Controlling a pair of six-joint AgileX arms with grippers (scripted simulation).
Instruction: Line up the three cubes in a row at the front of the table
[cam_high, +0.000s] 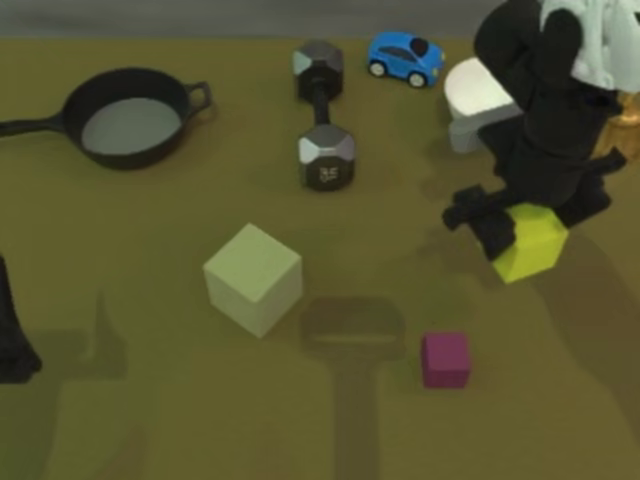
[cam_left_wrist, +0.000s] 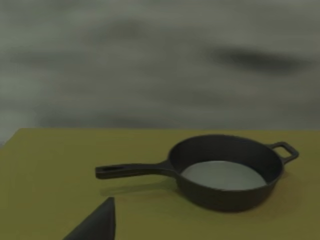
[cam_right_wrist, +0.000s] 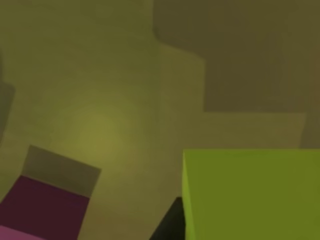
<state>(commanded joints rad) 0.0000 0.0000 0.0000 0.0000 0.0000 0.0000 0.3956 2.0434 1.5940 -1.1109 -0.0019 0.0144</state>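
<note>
olive-brown table (cam_high: 150, 420) fills the top view, grey floor strip beyond its far edge. right gripper (cam_high: 530, 228) is at the table's right side, clamped on the bright yellow cube (cam_high: 535, 250); the cube looks lifted a bit, since the right wrist view shows its face (cam_right_wrist: 250, 195) close up with bare table and shadow past it, so i'd judge it's being carried toward the front row. pale yellow-green cube (cam_high: 254, 278) sits mid-table, rotated, untouched. magenta cube (cam_high: 445, 360) is nearer the front, right of centre, well apart from the other two, also seen in the right wrist view (cam_right_wrist: 40, 210). row not formed yet. left arm is parked at the left edge; can't tell its finger state. count: three cubes, one cast-iron skillet (cam_high: 130, 118) back left, one hex dumbbell (cam_high: 322, 112) back centre, one blue toy car (cam_high: 404, 58), one white object (cam_high: 478, 100) half hidden behind the right arm.
</note>
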